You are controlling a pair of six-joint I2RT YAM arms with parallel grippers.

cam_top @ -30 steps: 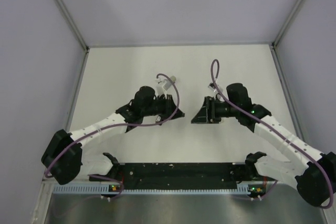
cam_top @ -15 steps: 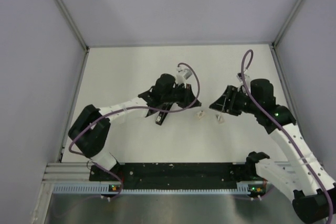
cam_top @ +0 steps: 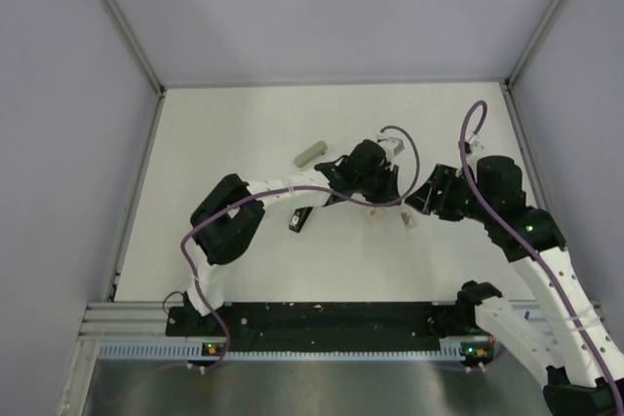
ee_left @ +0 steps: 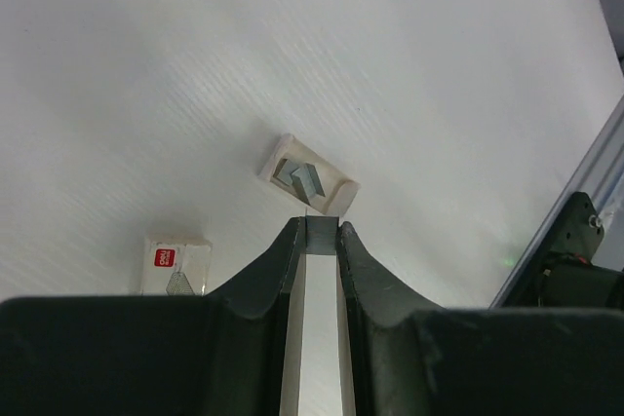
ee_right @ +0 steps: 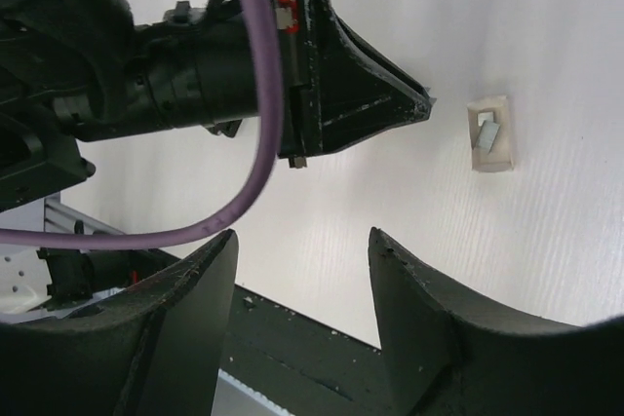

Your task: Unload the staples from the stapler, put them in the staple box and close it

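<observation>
Within left tool (ee_left: 318,229), staples (ee_left: 319,238) (grey), pinched

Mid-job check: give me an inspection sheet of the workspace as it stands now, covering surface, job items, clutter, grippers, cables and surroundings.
Surface: white table; no spills seen.
Job's things: the stapler lies on the table, away from both grippers; the staples, a small grey strip, appear pinched between the left fingertips.
Clutter: small tray holding grey staple pieces; red-labelled box; pale green stick.
Grippers: left gripper nearly closed on the staples, aimed at the tray; right gripper open, empty.
Cables: purple cables loop off both arms; no snag seen.
Surroundings: plain walls, metal frame posts; black strip and toothed rail along the table's front edge.
</observation>
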